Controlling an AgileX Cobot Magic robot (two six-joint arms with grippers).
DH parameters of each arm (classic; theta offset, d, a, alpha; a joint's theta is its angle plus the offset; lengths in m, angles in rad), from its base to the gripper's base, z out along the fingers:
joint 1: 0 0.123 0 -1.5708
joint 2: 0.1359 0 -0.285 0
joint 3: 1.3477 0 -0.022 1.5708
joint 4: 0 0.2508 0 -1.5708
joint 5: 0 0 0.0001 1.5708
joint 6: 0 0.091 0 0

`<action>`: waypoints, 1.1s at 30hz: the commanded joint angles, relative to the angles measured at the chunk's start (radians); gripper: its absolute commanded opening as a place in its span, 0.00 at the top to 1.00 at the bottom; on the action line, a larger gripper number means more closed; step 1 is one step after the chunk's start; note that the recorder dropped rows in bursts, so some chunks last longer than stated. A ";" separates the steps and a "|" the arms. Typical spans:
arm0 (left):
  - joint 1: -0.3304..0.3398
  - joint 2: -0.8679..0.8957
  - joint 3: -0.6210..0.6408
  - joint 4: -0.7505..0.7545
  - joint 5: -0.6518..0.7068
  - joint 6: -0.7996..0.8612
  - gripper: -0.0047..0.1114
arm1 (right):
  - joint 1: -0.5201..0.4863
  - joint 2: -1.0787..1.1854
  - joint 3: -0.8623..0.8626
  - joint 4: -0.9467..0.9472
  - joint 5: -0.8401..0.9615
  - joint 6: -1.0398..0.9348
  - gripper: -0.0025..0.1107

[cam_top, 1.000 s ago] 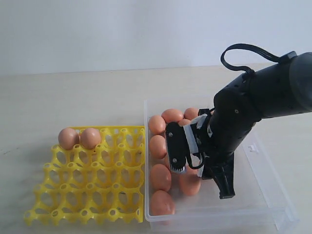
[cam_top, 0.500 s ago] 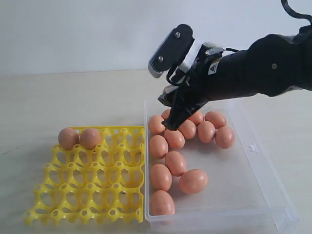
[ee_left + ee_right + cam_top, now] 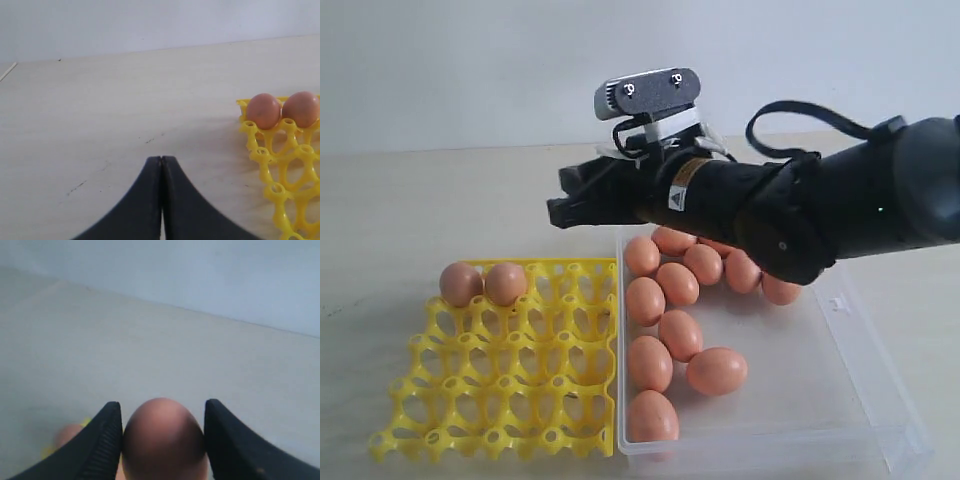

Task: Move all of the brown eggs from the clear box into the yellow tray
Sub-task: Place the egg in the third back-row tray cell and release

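Two eggs (image 3: 461,283) sit in the yellow tray's (image 3: 500,400) far-left cups. The right gripper (image 3: 162,407) clamps one egg (image 3: 164,440), raised beyond the tray. The left gripper (image 3: 161,160) is pressed closed.

Between right fingers (image 3: 102,440), egg (image 3: 162,437): lower part cut off at edge. Past fingers, second egg (image 3: 67,435), yellow tray (image 3: 86,422) blurred.

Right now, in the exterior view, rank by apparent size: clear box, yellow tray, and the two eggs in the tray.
1. clear box, largest.
2. yellow tray, somewhat smaller.
3. left tray egg and right tray egg: far smaller, alike, so unranked.
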 commanded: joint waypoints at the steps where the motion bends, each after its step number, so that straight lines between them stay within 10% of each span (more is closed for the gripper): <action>1: 0.003 0.004 -0.005 0.003 -0.001 0.003 0.96 | 0.006 0.066 -0.001 -0.158 -0.189 0.259 0.98; 33: 0.003 0.004 -0.005 0.003 -0.001 0.003 0.96 | 0.006 0.328 -0.057 -0.232 -0.342 0.196 0.98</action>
